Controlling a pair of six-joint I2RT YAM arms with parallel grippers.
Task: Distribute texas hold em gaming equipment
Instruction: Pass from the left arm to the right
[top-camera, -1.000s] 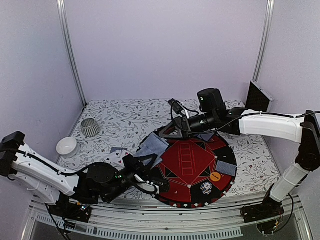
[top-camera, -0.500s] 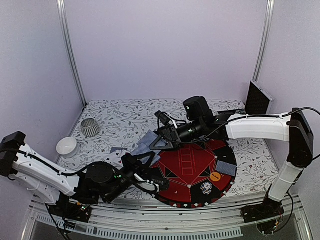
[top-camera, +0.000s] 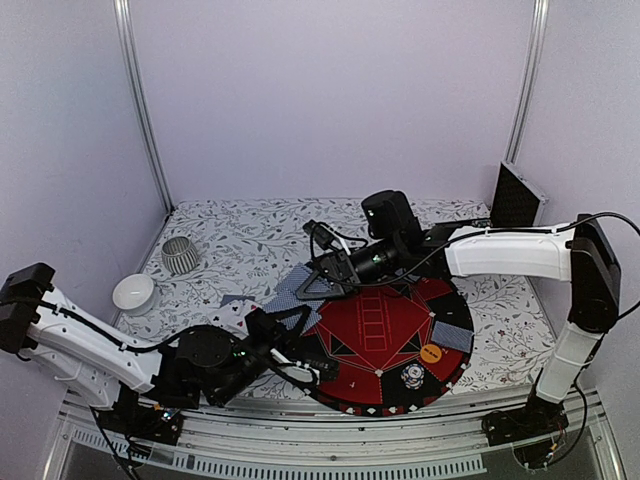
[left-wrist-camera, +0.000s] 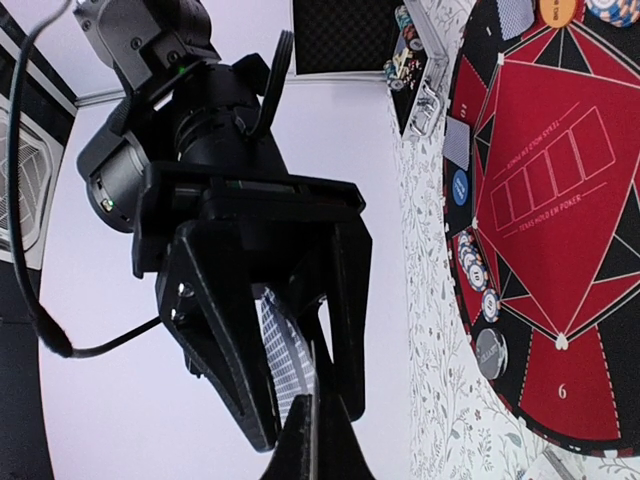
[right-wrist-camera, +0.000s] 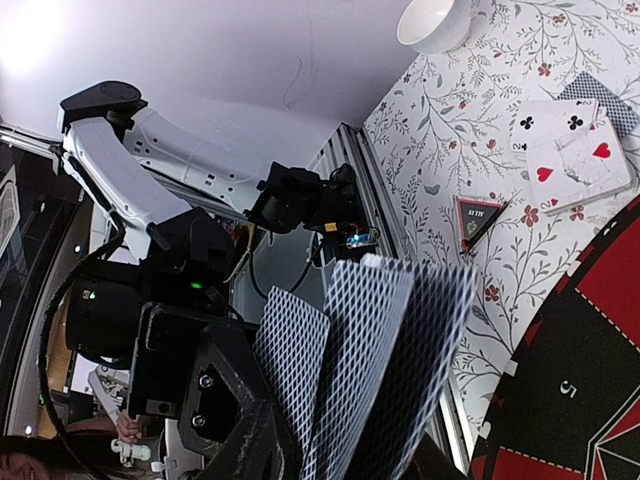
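My left gripper (top-camera: 296, 318) is shut on a fan of grey-blue-backed cards (top-camera: 303, 291) and holds it up over the left edge of the round mat (top-camera: 390, 320). My right gripper (top-camera: 322, 272) is open, its fingers (left-wrist-camera: 215, 340) on either side of one card (left-wrist-camera: 285, 350) of the fan. The fan is in the lower middle of the right wrist view (right-wrist-camera: 385, 360). Face-up cards (right-wrist-camera: 565, 150) and a black-red triangle (right-wrist-camera: 478, 218) lie on the cloth. On the mat lie an orange disc (top-camera: 431, 353), a chip pile (top-camera: 412, 376), more chips (left-wrist-camera: 475, 270), a dark disc (left-wrist-camera: 491, 352) and face-down cards (top-camera: 452, 335).
A white bowl (top-camera: 133, 292) and a ribbed cup (top-camera: 181, 255) stand at the left. A black case (top-camera: 517, 195) leans at the back right. A tray with chips (left-wrist-camera: 410, 50) lies past the mat. A metal rail runs along the table's near edge.
My right gripper has moved left from the far edge of the mat to the fan of cards. My left gripper has held the fan still.
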